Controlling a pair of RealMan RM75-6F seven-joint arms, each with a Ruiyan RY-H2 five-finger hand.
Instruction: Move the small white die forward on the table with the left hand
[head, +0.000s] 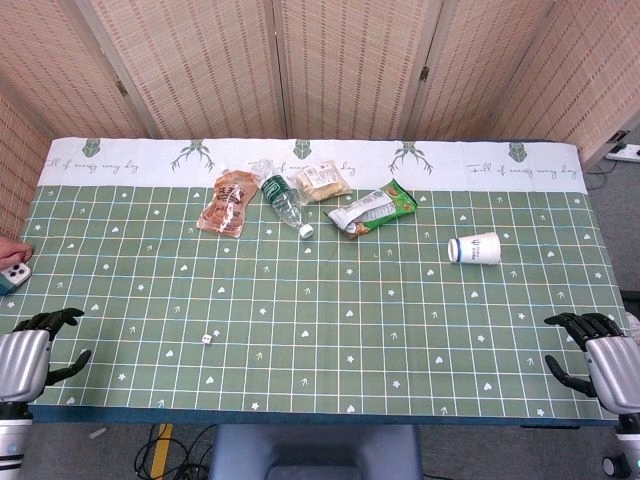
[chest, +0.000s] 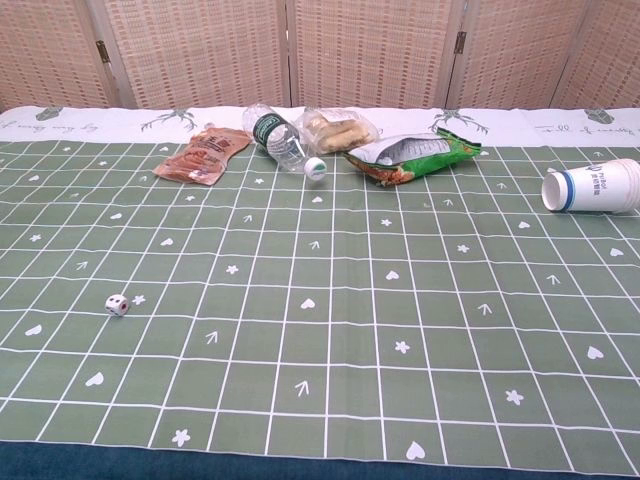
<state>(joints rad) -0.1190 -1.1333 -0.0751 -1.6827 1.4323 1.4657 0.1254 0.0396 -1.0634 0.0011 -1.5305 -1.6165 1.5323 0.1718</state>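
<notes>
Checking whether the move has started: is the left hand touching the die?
Apart. The head view shows the left hand at the table's near left corner, with bare green cloth between it and the die.

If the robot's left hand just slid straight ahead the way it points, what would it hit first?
Probably nothing: ahead of the left hand the table looks bare. The die sits off to its right.
</notes>
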